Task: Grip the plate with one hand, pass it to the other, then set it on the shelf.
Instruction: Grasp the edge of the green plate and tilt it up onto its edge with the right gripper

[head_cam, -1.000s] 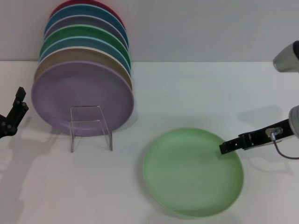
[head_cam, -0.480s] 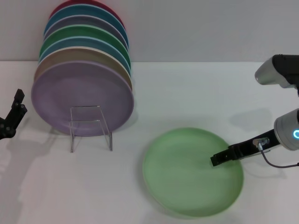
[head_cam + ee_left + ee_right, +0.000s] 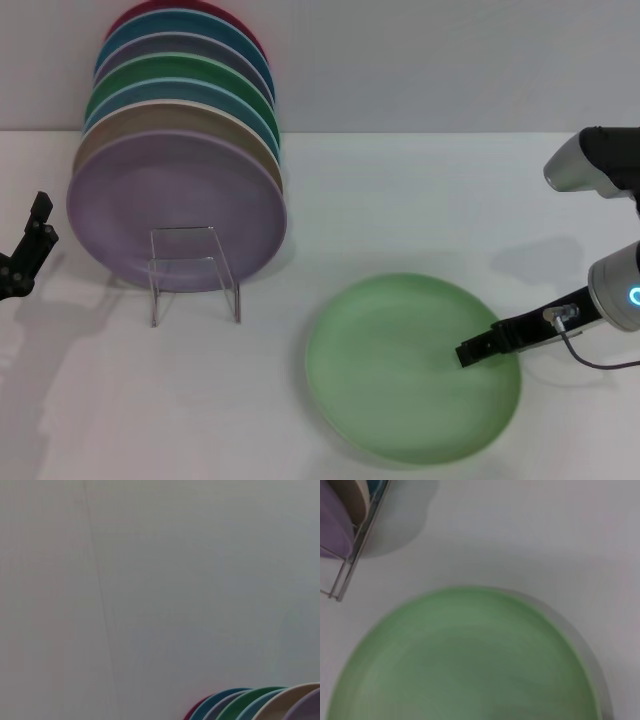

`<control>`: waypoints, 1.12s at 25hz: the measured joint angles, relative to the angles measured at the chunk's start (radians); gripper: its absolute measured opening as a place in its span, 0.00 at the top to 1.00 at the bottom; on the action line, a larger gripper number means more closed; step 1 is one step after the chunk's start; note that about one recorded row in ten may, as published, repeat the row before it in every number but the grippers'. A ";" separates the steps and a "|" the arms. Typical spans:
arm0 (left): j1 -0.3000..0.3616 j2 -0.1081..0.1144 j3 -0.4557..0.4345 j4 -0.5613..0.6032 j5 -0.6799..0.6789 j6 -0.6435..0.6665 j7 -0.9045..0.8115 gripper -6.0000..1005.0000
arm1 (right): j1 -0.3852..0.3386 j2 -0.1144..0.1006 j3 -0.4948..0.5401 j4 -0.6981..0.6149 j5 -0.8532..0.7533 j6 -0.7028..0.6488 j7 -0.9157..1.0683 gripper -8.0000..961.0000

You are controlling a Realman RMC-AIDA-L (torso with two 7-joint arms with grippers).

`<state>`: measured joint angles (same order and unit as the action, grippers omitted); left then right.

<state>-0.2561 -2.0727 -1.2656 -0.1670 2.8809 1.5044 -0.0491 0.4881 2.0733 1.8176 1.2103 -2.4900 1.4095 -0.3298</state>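
Green, the plate (image 3: 412, 368) is lying flat near the desk's front edge. We are reaching our right gripper (image 3: 472, 351) over its right side; the fingers are not holding anything.

Plate (image 3: 400, 370) pale mint-green; shelf (image 3: 193, 272) silver; pincers black.

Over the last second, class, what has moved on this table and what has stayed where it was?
The right gripper reached inward from the plate's right rim to over its right side, then eased slightly back and down. It has not gripped the plate. The left gripper shifted only slightly at the table's left edge. The plate, the shelf and the stack of plates stayed put.
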 joint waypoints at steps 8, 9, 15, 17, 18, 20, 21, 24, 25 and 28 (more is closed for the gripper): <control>0.000 0.001 -0.001 0.000 0.000 -0.002 0.000 0.20 | 0.007 0.001 -0.012 -0.014 -0.019 -0.010 -0.001 0.39; 0.000 0.001 -0.001 0.000 0.000 -0.002 0.000 0.20 | 0.007 0.001 -0.012 -0.014 -0.019 -0.010 -0.001 0.42; -0.001 0.001 -0.004 -0.001 0.000 0.002 0.001 0.20 | 0.005 0.001 -0.058 0.013 -0.041 -0.014 -0.006 0.70; -0.003 0.001 -0.004 -0.002 0.000 0.003 0.000 0.20 | 0.004 0.001 -0.060 0.015 -0.041 -0.016 -0.007 0.76; -0.005 0.000 -0.003 -0.002 0.000 0.003 0.000 0.20 | -0.002 0.001 -0.062 0.027 -0.041 -0.018 -0.010 0.80; -0.006 0.000 -0.002 -0.002 0.000 0.003 0.000 0.20 | -0.006 0.002 -0.062 0.036 -0.040 -0.019 -0.011 0.86; -0.007 -0.001 -0.002 -0.002 0.000 0.003 0.000 0.20 | -0.016 0.002 -0.062 0.059 -0.038 -0.019 -0.012 0.89; -0.008 -0.001 -0.003 -0.002 0.000 0.003 0.000 0.20 | -0.032 0.002 -0.059 0.087 -0.033 -0.015 -0.018 0.98; -0.008 -0.001 -0.003 -0.002 0.000 0.003 0.000 0.20 | -0.032 0.002 -0.059 0.087 -0.033 -0.015 -0.018 0.98; -0.008 -0.001 0.000 -0.007 0.000 0.003 0.000 0.20 | -0.052 0.002 -0.055 0.112 0.008 -0.013 -0.048 0.98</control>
<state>-0.2639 -2.0738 -1.2656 -0.1735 2.8808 1.5069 -0.0491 0.4363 2.0755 1.7628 1.3221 -2.4816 1.3968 -0.3780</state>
